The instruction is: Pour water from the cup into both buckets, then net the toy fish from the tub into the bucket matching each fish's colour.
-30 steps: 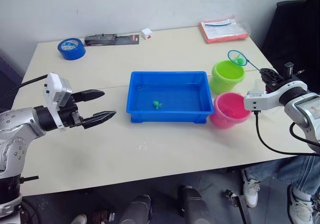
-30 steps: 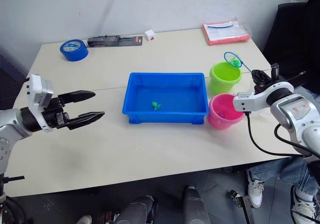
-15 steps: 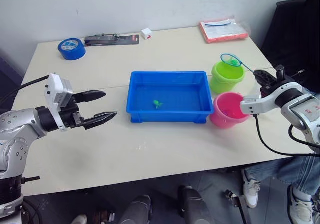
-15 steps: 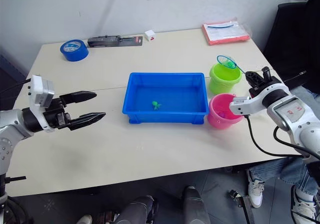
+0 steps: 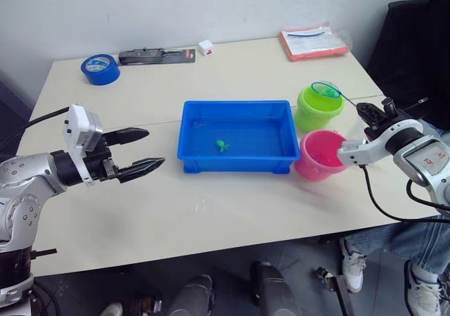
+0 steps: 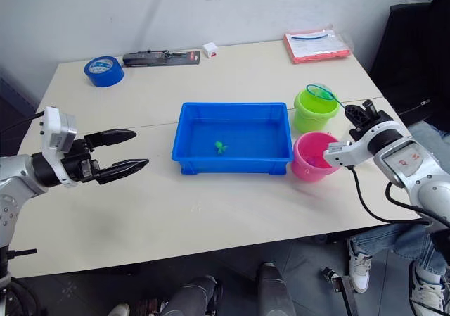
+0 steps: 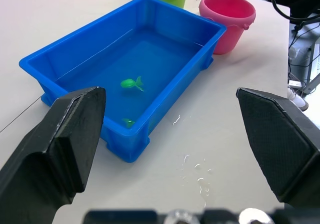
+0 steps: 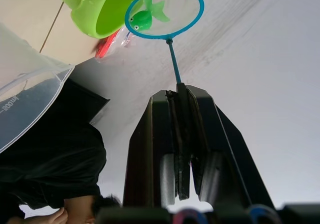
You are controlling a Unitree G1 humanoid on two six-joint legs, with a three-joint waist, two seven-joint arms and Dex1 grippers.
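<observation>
The net (image 8: 164, 11), which your right claw (image 8: 181, 104) pinches by the stick, carries one green fish (image 8: 145, 17) at the rim of the green bucket (image 5: 319, 107), while you see two green fish (image 7: 132, 83) in the tub (image 5: 238, 162), one pink bucket (image 5: 323, 155), and your left claw (image 5: 144, 149) spread.

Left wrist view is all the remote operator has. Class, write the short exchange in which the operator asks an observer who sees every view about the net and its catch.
Operator: Where is the net?
Observer: The right gripper is shut on the handle of the net.
Operator: Has it caught anything?
Observer: Yes, one green fish lies in the mesh.
Operator: Which bucket is it near?
Observer: The hoop hangs above the green bucket, not the pink one.
</observation>
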